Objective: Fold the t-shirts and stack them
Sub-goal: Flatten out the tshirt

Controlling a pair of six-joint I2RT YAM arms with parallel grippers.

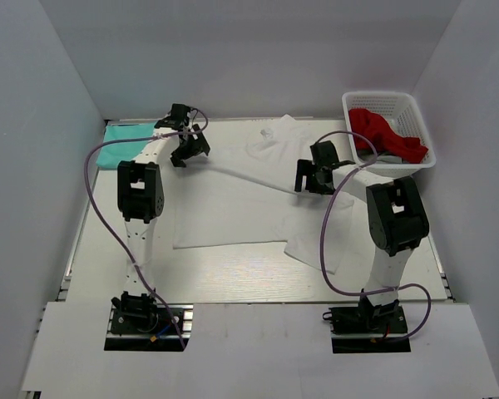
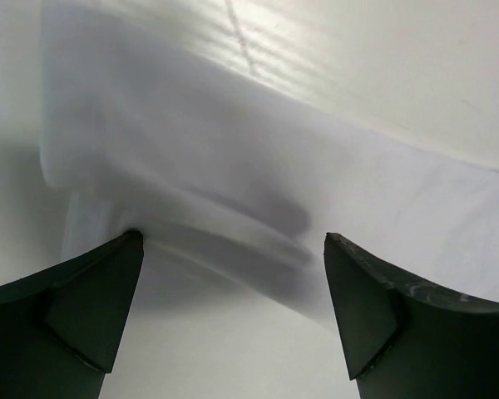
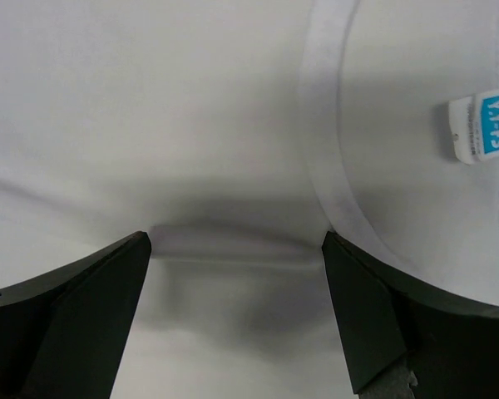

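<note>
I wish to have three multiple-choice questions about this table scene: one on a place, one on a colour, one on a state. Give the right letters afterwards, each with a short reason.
1. Where does the mint-teal t-shirt lie?
A) at the near edge, between the arm bases
B) at the far left corner of the table
C) on top of the right arm

2. What colour is the large cloth in the basket?
A) yellow
B) black
C) red

3. How are the left pincer and the right pincer over the white t-shirt?
A) both open
B) both shut on cloth
C) left shut, right open

Answers:
1 B: the teal cloth shows at the far left, behind the left arm.
2 C: bright red cloth fills the white basket.
3 A: each wrist view shows fingers wide apart, gripping nothing.
</note>
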